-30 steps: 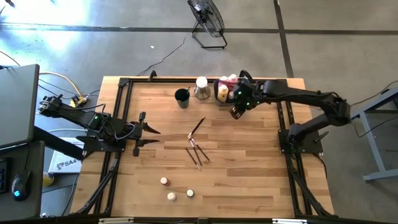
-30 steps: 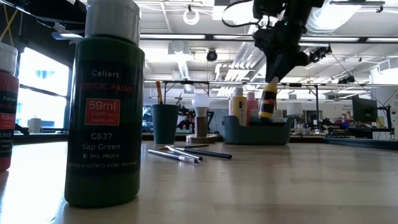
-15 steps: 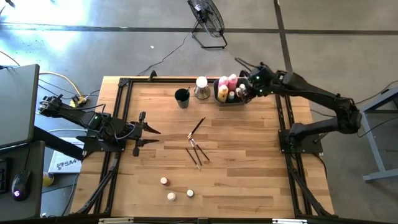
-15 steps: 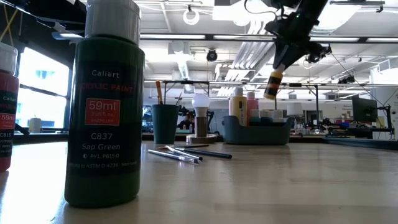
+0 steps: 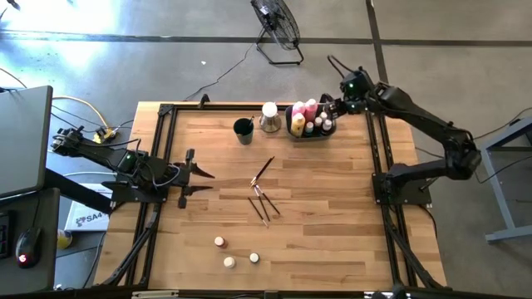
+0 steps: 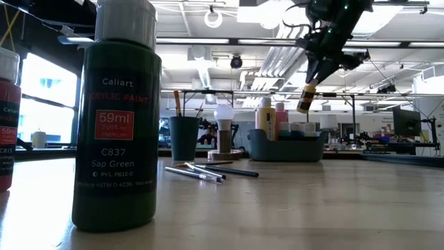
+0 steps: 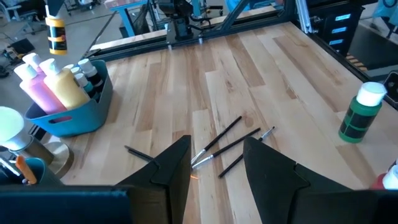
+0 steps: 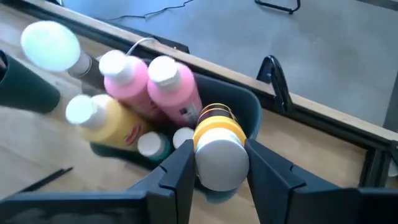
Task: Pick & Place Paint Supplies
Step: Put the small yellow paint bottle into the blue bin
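Readable text appears on the green paint bottle (image 6: 118, 114) standing closest to the low camera: "Caliart", "Acrylic Paint", "59ml", "C837", "Sap Green". Beside it at the frame edge is a red bottle (image 6: 7, 118) whose label is cut off. The right gripper (image 8: 214, 163) is clamped on a yellow-orange bottle with a white cap (image 8: 217, 152), held in the air above the grey-blue bin (image 5: 309, 133) at the far edge of the table (image 5: 332, 216). The bin holds two pink bottles (image 8: 177, 90), one yellow bottle (image 8: 109, 121) and several small white-capped pots (image 8: 151, 145); their exact number cannot be told. Near the bin stand one dark cup (image 5: 243, 130) and one white-bulbed object (image 5: 269, 116). Several thin dark brushes (image 5: 262, 193) lie loose mid-table; the left wrist view shows about four. Three small capped pots (image 5: 235, 254) sit near the front edge. The left gripper (image 7: 214, 163) waits at the left side, fingers apart, holding nothing.
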Action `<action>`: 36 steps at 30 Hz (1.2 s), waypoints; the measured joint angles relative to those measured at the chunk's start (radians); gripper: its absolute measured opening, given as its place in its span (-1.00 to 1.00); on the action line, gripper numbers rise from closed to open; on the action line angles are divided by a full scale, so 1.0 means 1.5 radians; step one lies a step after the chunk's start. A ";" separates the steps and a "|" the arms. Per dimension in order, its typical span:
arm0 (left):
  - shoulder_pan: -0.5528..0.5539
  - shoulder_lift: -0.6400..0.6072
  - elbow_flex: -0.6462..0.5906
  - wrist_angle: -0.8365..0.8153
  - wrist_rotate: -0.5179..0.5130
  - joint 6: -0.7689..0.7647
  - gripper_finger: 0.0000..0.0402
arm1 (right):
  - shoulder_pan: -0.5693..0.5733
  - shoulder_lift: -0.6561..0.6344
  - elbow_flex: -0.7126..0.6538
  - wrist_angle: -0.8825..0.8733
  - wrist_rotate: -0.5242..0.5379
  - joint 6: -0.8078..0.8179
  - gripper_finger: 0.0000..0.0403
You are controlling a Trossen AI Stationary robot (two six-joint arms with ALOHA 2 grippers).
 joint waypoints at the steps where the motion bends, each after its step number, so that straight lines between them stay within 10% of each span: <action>1: 0.000 0.000 0.000 0.000 -0.008 0.001 -0.29 | -0.011 0.001 0.000 0.005 -0.005 -0.003 -0.41; 36: 0.000 0.000 0.000 0.000 -0.084 0.014 -0.29 | -0.131 0.166 0.000 0.081 -0.126 -0.063 -0.39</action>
